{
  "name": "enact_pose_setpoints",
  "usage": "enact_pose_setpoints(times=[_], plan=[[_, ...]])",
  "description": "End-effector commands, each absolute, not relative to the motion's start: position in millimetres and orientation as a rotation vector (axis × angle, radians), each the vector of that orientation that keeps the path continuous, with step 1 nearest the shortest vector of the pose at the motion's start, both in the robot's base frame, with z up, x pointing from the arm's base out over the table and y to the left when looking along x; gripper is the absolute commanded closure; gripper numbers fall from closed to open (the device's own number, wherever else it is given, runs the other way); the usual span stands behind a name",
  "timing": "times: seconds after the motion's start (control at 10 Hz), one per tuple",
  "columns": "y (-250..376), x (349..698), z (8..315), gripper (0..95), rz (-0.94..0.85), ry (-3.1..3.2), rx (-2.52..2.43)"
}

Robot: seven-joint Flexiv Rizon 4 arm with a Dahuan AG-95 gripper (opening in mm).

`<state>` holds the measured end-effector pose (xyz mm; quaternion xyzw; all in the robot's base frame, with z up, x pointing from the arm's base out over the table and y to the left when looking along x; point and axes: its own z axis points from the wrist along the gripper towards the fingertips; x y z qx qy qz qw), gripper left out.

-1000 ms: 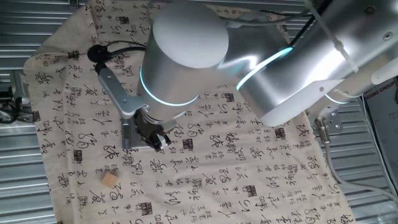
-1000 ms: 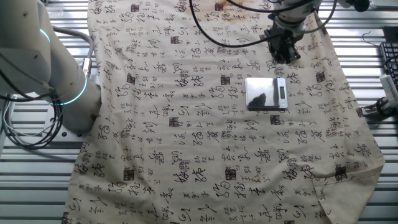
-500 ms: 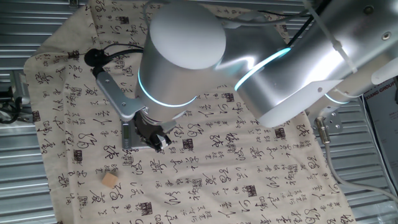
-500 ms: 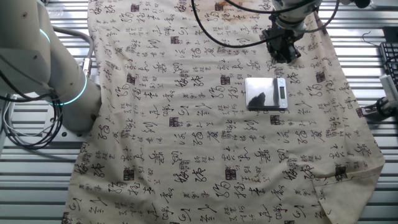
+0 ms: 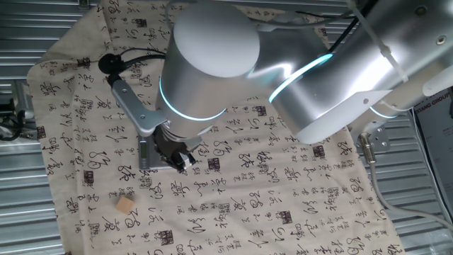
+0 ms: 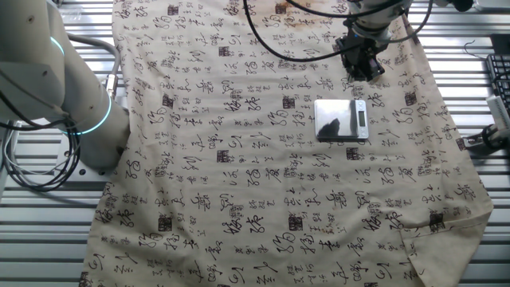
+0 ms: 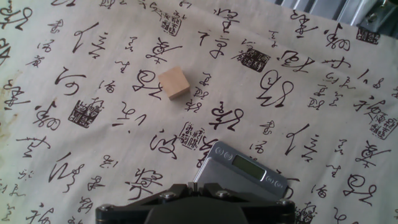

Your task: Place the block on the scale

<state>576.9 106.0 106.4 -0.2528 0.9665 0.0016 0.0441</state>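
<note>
My black two-finger claw point(image 5: 181, 157) hangs above the cream cloth printed with black calligraphy point(image 5: 283, 205) that covers the table, and nothing is between my fingers, though I cannot tell from any view how far apart they stand: from one fixed camera my big silver arm point(image 5: 212, 64) hides most of the claw, from the other it is only a small dark shape point(image 6: 362, 60) near the cloth's far edge, and my own hand camera shows just the dark body of the claw at the bottom of its frame. The small light tan wooden cube point(image 7: 173, 83) lies on the cloth well ahead of me in the hand view, apart from my fingers and apart from the plate, resting flat with one corner turned toward me; from the fixed camera it sits point(image 5: 125, 205) below and to the left of my claw. The flat dark grey metallic scale point(image 7: 239, 169), with its lighter strip carrying a small display and buttons, lies just under and in front of my claw, its near part hidden by me; the other fixed camera shows it point(image 6: 341, 119) just beside my claw, bare on top.
</note>
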Motion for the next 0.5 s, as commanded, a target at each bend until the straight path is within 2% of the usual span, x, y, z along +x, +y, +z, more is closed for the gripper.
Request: enact_pose_setpoints(times=[0.1,0.5], plan=[[106.3,577.5,106.1,95.0,0.027,2.934,-0.796],[106.3,577.5,106.1,95.0,0.023,2.907,-0.847]])
